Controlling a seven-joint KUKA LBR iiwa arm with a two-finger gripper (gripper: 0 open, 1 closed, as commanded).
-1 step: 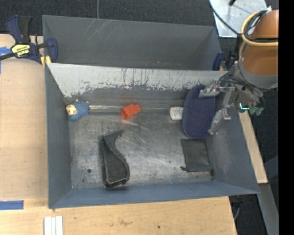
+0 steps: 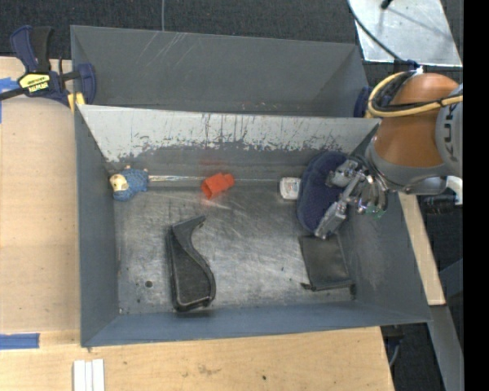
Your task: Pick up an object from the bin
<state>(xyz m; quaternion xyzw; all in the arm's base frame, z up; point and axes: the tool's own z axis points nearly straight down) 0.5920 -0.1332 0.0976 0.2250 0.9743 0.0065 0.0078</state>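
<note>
**Navy dome [image 2: 314, 187] under the pincer [image 2: 330, 218], right side of the bin [image 2: 228, 137]**

You had the pincer hanging over the lower edge of the navy dome, a dark blue rounded thing that lay on the right of the bin floor, close to the back wall. You could not tell from this angle whether the pincer was released or clenched.

By its look, the dome was probably light, with a matt skin that should not have been slippery. Whether it was stiff or soft could not be read. Its rounded back would have offered you poor purchase, so the better hold was likely across the thin lower edge, where the pincer already stood. A black flat pad [image 2: 326, 265] lay just beside that edge towards the front, and you would have needed care not to catch both.

By your count the bin held six loose things, one of each:
- one navy dome
- one black flat pad
- one black curved piece [image 2: 187, 271], left of centre
- one orange block [image 2: 218, 185]
- one small white piece [image 2: 289, 188], just beside the dome
- one yellow-and-blue toy [image 2: 122, 183], far left
</note>
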